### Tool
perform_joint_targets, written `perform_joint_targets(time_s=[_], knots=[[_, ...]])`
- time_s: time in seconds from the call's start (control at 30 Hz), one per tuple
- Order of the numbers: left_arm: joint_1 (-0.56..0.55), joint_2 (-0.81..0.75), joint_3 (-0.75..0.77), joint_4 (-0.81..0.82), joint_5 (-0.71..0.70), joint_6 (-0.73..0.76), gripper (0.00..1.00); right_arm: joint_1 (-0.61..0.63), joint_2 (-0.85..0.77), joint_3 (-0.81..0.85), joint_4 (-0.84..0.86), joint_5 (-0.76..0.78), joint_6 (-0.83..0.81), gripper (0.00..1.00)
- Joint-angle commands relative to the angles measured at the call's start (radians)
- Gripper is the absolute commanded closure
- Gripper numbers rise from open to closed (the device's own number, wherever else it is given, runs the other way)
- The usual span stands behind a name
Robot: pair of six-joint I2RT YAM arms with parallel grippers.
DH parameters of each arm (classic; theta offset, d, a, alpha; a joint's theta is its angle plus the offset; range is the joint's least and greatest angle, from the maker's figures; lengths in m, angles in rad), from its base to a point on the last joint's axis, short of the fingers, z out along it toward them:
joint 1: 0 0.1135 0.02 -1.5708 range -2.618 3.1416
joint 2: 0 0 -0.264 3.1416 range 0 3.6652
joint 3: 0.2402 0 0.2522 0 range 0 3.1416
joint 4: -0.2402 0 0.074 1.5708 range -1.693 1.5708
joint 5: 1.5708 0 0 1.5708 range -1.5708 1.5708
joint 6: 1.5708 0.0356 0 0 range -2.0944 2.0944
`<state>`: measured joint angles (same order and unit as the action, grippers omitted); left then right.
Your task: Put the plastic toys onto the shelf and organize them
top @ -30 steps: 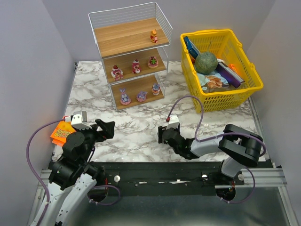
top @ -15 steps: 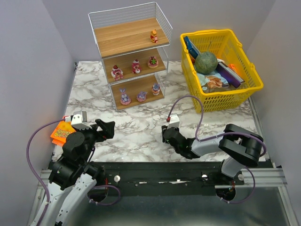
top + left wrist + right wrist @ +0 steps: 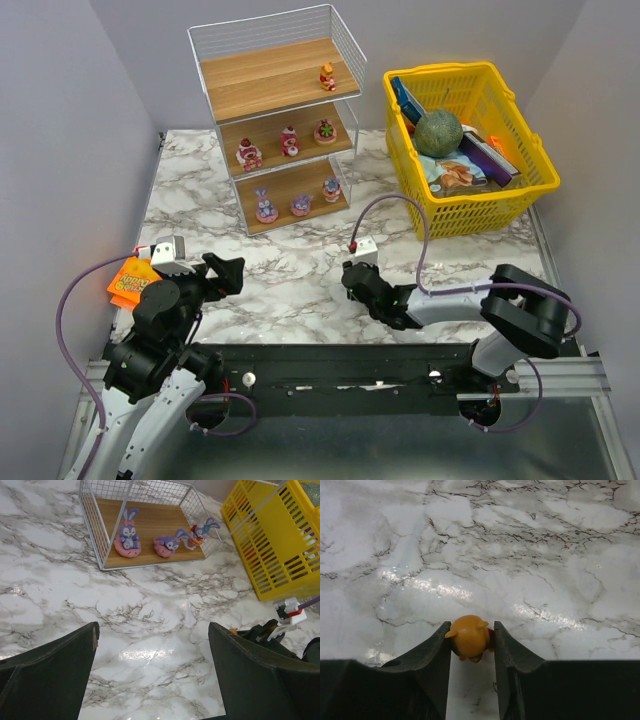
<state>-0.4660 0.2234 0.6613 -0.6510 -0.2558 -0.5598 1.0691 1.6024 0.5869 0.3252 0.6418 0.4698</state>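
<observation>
Orange-yellow toy (image 3: 469,639) is clamped in the right pincer (image 3: 471,630), low at the near-centre surface (image 3: 545,555). Lift vertically, then carry it far-left to the shelf (image 3: 262,88) top board. Left pincer (image 3: 152,630) hangs open and empty.

Print on the flat orange packet (image 3: 125,283) is partly legible, "Apple" at the top; print on the packages (image 3: 460,175) in the yellow plastic lattice basket (image 3: 480,212) is too small to read.

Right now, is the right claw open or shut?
Shut on an orange toy: the wrist view shows both fingers touching its sides.
</observation>
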Motion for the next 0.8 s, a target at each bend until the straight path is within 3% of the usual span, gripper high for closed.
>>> perform_joint_targets(time_s=[0.0,0.13,0.3,0.53,0.77], knots=[[0.001,0.002,-0.008,0.021,0.013,0.015,0.01,-0.005,-0.152,0.1,-0.181,-0.002,-0.033,0.99],[0.001,0.001,-0.008,0.021,0.013,0.015,0.01,-0.004,-0.28,0.243,-0.371,-0.025,-0.059,0.99],[0.001,0.002,-0.008,0.021,0.016,0.015,0.01,-0.003,-0.354,0.462,-0.491,-0.073,-0.147,0.99],[0.001,0.002,-0.008,0.022,0.016,0.015,0.01,-0.004,-0.236,0.899,-0.597,-0.042,-0.308,0.99],[0.001,0.002,-0.008,0.019,0.015,0.014,0.01,-0.026,0.017,1.295,-0.617,-0.022,-0.459,0.98]])
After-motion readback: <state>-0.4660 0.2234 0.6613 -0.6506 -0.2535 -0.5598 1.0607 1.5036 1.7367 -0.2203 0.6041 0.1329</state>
